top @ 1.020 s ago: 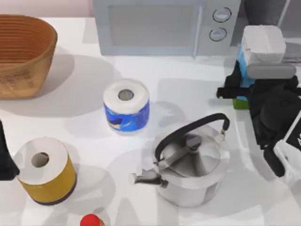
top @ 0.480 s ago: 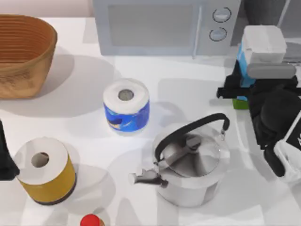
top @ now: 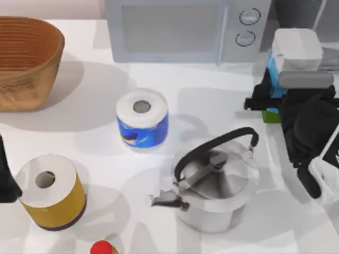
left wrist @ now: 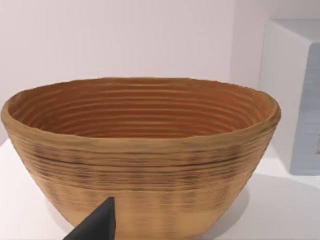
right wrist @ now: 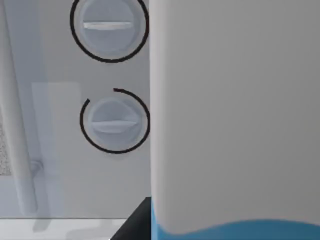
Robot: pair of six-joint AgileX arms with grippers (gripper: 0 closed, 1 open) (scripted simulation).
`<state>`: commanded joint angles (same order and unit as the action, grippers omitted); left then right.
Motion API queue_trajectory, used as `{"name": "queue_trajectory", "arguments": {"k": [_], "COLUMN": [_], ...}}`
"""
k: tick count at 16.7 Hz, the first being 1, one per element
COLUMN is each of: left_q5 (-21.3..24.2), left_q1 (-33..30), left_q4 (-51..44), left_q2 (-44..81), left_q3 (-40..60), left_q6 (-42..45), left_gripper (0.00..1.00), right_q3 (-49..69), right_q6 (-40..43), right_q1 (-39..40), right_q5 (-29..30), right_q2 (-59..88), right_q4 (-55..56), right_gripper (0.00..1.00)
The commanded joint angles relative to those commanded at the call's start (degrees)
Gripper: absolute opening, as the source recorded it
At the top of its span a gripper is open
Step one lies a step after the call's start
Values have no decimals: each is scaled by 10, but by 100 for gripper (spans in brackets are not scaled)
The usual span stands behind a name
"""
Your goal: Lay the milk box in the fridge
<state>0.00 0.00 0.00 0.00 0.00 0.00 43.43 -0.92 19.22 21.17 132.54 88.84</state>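
Note:
The milk box [top: 296, 50] stands upright at the table's back right, with a white folded top, a light blue body and a green base. My right gripper [top: 286, 95] is shut on the milk box around its body, reaching in from the right edge. In the right wrist view the milk box [right wrist: 235, 115] is very close, with a blue band low on it. The dark grey fridge [top: 299, 13] stands just behind the box in the back right corner. My left gripper [top: 5, 177] is parked at the table's left edge.
A light grey microwave [top: 175, 29] with two knobs [right wrist: 114, 120] lines the back. A steel kettle [top: 214, 182] sits front of the box. A blue-wrapped roll [top: 142, 119], a yellow roll [top: 50, 190], a wicker basket [top: 26, 58] [left wrist: 140, 150] and a red cap [top: 103, 247] lie to the left.
The right gripper and the milk box have crept very slightly towards the back right. Nothing else has moved.

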Motion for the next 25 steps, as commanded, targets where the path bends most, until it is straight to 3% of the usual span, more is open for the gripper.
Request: {"name": "queue_trajectory", "arguments": {"k": [4,12,20,25], "left_q5": [0,0,0,0], "left_q1": [0,0,0,0], "left_q4": [0,0,0,0], "left_q2": [0,0,0,0], "left_q3": [0,0,0,0], "left_q6": [0,0,0,0], "left_gripper": [100,100,100,100], "right_q3": [8,32,31,-19], "right_q6": [-1,-2,-3,-3], "right_q1": [1,0,0,-18], "right_q5": [-2,-4,-6,-33], "right_q2": [-63,-297,-328,-448], "right_q4": [-63,-333,-362,-419], "right_gripper": [0,0,0,0]}}
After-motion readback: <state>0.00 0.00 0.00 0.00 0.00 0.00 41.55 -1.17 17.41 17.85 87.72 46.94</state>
